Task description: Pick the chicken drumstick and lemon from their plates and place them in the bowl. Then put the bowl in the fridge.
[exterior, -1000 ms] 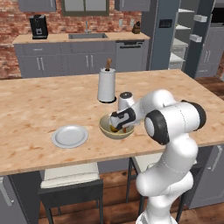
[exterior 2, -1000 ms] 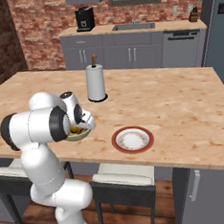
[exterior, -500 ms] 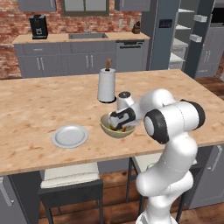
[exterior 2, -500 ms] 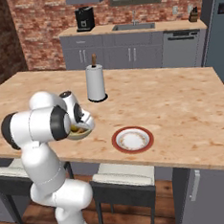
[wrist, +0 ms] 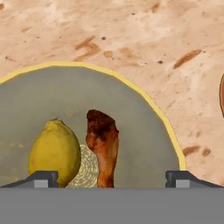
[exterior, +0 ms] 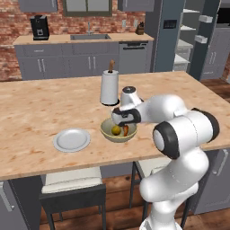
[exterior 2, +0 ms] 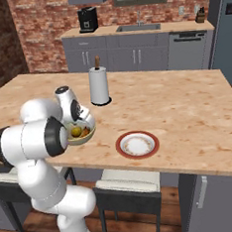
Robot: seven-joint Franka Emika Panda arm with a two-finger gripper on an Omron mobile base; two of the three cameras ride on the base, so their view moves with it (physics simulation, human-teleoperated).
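Jaws spread wide, the gripper (wrist: 112, 177) hangs over the bowl (wrist: 144, 98), lemon (wrist: 54, 151) and drumstick (wrist: 103, 146) inside; it should pinch the rim squarely before lifting.

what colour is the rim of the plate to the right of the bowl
Red. The plate is white inside with a red rim, clearest in the right base view, right of the bowl.

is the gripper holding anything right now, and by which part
Nothing is held. The gripper is open above the bowl; the chicken drumstick and lemon lie loose inside.
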